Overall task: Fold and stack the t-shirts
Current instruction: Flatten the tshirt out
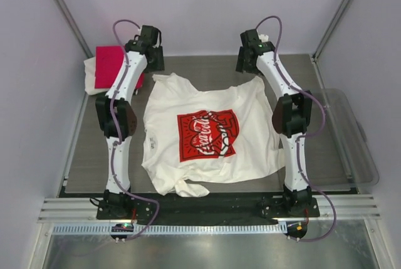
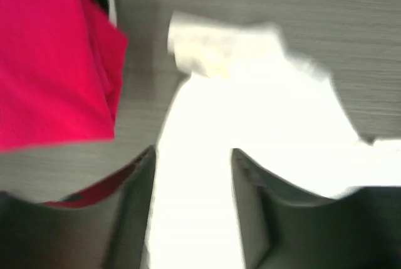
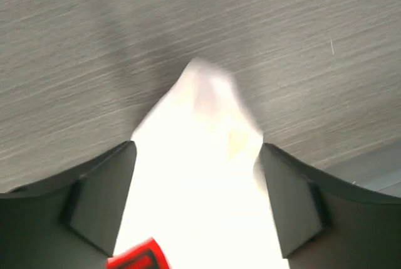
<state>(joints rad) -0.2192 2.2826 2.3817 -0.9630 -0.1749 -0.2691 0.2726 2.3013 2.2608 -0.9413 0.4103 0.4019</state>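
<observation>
The white t-shirt with the red Coca-Cola print (image 1: pixel 207 132) lies spread out in the middle of the table, its near-left part bunched. My left gripper (image 1: pixel 152 62) hovers over its far left corner. In the left wrist view the left gripper (image 2: pixel 193 156) is open, with white cloth (image 2: pixel 250 87) showing between the fingers. My right gripper (image 1: pixel 247 62) is over the far right corner. In the right wrist view the right gripper (image 3: pixel 197 150) is open wide, with a white cloth tip (image 3: pixel 207 112) between the fingers. The folded crimson-pink shirt (image 1: pixel 113 65) lies on another white shirt (image 1: pixel 91 71) at the far left.
A clear plastic tub (image 1: pixel 348 137) stands on the table's right side. The crimson shirt (image 2: pixel 50 62) lies close to the left of the left gripper. Grey tabletop (image 1: pixel 326 74) surrounds the spread shirt, and cage walls close in the sides and back.
</observation>
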